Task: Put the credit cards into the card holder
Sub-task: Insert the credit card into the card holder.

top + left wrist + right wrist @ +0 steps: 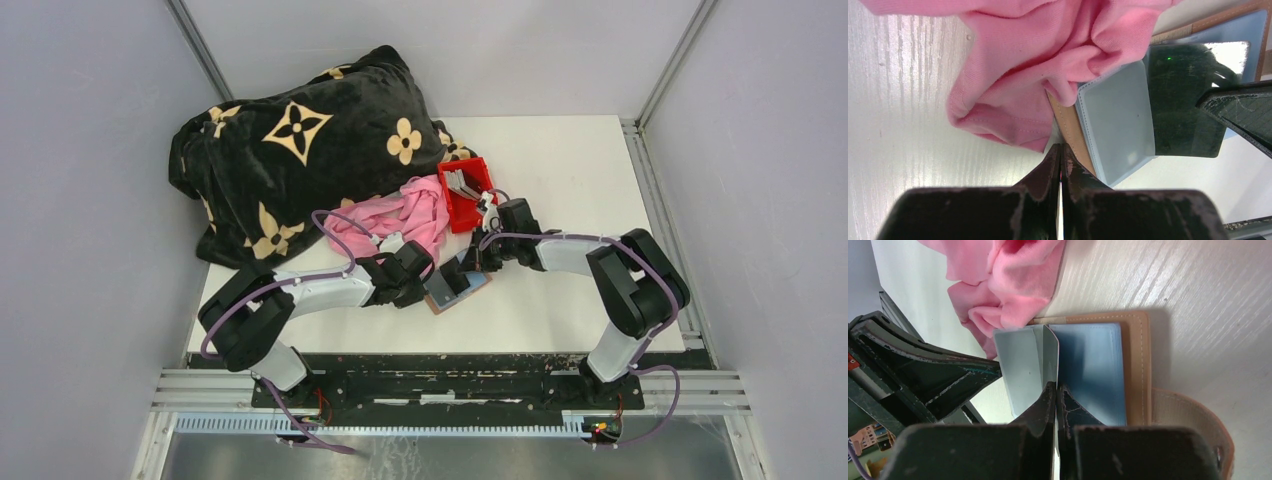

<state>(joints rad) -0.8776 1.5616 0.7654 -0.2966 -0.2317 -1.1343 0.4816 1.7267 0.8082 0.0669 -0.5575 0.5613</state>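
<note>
The brown card holder (447, 303) lies open on the table between both grippers, with pale blue plastic sleeves (1115, 125) inside its tan cover (1135, 365). My left gripper (1060, 147) is shut, its tips at the holder's tan edge (1070, 130) beside the pink cloth. My right gripper (1055, 387) is shut on a thin pale leaf (1049, 355) that stands on edge between the sleeves. I cannot tell whether it is a card or a sleeve. Several grey credit cards (462, 183) stand in the red bin (445, 200).
A crumpled pink cloth (400, 220) lies against the holder's far side. A black blanket with tan flowers (300, 150) fills the back left. The holder's strap (1188, 420) sticks out on one side. The two grippers' fingers (948, 375) are close together over the holder.
</note>
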